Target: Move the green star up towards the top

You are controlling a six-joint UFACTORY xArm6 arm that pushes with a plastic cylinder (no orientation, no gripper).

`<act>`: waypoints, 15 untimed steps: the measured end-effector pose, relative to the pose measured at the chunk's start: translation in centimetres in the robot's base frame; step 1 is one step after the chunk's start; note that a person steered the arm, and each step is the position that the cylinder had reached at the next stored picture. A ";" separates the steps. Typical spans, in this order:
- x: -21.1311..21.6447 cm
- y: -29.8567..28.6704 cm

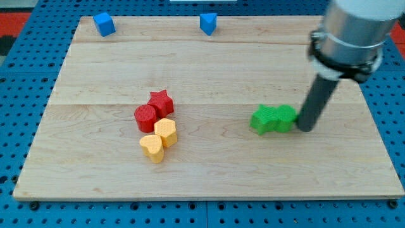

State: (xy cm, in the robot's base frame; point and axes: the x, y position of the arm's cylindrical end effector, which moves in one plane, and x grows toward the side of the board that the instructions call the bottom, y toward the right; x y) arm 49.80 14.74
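Observation:
Two green blocks sit side by side right of the board's centre. The left one (263,120) looks like the green star; the right green block (285,117) has a shape I cannot make out. My dark rod comes down from the view's upper right. My tip (306,127) rests on the board right next to the right green block, at its right side. Whether it touches the block I cannot tell.
A red star (161,102), a red cylinder (145,118), a yellow hexagon (166,132) and a yellow heart (152,147) cluster left of centre. Two blue blocks stand near the top edge (104,24) (208,23). The wooden board (209,183) lies on a blue pegboard.

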 end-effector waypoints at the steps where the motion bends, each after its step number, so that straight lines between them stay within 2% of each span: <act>1: 2.9 -3.9; 2: 3.3 -10.0; 3: -1.6 -9.6; 4: -4.0 -5.3; 6: -1.5 -1.3; 7: -2.8 -0.7; 9: -13.0 4.7; 10: -13.3 1.8; 13: -12.5 -0.3; 14: -11.1 -4.2; 15: -13.3 -1.7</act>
State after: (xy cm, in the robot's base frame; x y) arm 36.51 13.04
